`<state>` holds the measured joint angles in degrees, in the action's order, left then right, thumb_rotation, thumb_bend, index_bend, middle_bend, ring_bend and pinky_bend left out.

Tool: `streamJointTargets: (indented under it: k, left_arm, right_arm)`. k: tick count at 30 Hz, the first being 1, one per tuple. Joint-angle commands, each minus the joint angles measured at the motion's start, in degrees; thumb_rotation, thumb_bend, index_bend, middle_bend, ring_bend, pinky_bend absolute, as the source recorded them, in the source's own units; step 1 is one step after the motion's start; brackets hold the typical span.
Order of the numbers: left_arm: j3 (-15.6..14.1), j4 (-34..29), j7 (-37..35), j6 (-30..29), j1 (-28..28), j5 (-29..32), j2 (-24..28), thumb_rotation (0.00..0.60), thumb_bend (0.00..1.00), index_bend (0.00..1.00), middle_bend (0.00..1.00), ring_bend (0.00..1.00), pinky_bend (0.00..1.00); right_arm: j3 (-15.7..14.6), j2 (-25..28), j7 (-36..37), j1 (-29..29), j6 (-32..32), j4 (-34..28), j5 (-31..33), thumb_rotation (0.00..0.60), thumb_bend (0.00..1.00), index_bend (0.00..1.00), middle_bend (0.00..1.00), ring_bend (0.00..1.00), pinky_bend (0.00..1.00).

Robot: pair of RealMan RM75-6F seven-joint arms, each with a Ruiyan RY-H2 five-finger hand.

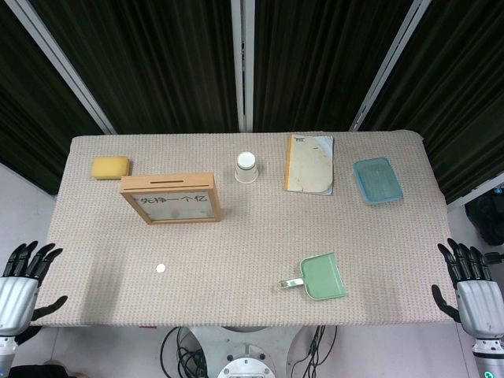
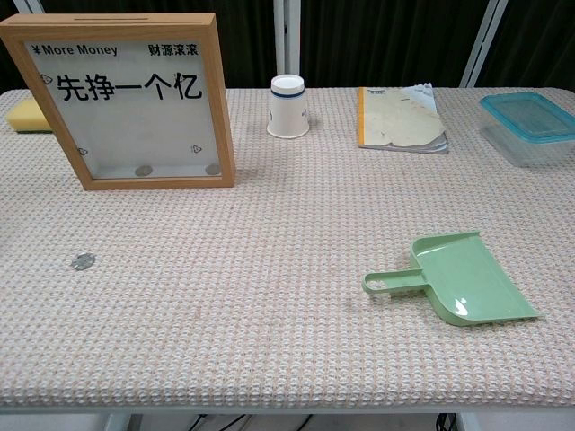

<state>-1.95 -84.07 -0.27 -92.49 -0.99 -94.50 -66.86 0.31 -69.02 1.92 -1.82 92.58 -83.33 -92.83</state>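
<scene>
Off the near table corners, the left hand [image 1: 20, 277] and right hand [image 1: 471, 285] are held with fingers spread, empty; nearest are a small silver coin [image 1: 161, 268] and a green plastic dustpan [image 1: 319, 277].

Table [image 2: 269, 359] is covered w/ rough woven cloth, matt. Money box [image 2: 126, 99] is framed in smooth wood w/ a glossy front pane. Dustpan [image 2: 463, 283] and lidded container [image 2: 530, 126]: glossy plastic. Cup [image 2: 288, 106], notebook [image 2: 400, 117]: matt paper.

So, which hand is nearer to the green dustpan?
Right. The right hand hangs off the table edge beside the green dustpan; the left hand sits past the opposite edge, far across.
</scene>
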Motion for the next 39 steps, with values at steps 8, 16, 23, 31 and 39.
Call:
streamJointTargets:
  k: [8,16,23,31,39]
  left_arm:
    - [-0.4,0.4,0.0,-0.4,0.1,-1.1,-0.3,0.600,0.09,0.15,0.11,0.00,0.06]
    - [-0.6,-1.0,1.9,0.7,-2.0,-4.4,-1.4,0.600,0.09,0.15,0.11,0.00,0.06]
    - [-1.1,-2.8,3.3,6.8,-5.7,-6.0,-3.9,0.600,0.10,0.15,0.11,0.00,0.06]
    - [0.2,-1.4,5.1,14.5,-11.2,-5.5,-11.6,0.600,0.12,0.16,0.12,0.00,0.07]
    - [1.4,4.7,2.3,19.0,-14.4,-2.3,-19.0,0.600,0.15,0.19,0.15,0.02,0.08]
  right_arm:
    - [-0.1,-0.1,0.6,-0.3,0.2,0.6,0.2,0.600,0.33,0.00,0.00,0.00,0.00]
    - [0.2,0.0,1.4,-0.4,0.8,0.8,0.2,0.600,0.33,0.00,0.00,0.00,0.00]
    - [0.3,0.1,1.2,-0.2,-0.1,0.6,0.8,0.600,0.33,0.00,0.00,0.00,0.00]
    - [0.3,0.2,1.4,-0.5,0.2,0.7,1.0,0.600,0.33,0.00,0.00,0.00,0.00]
    - [0.3,0.5,2.4,-0.8,0.3,1.3,1.4,0.600,0.33,0.00,0.00,0.00,0.00]
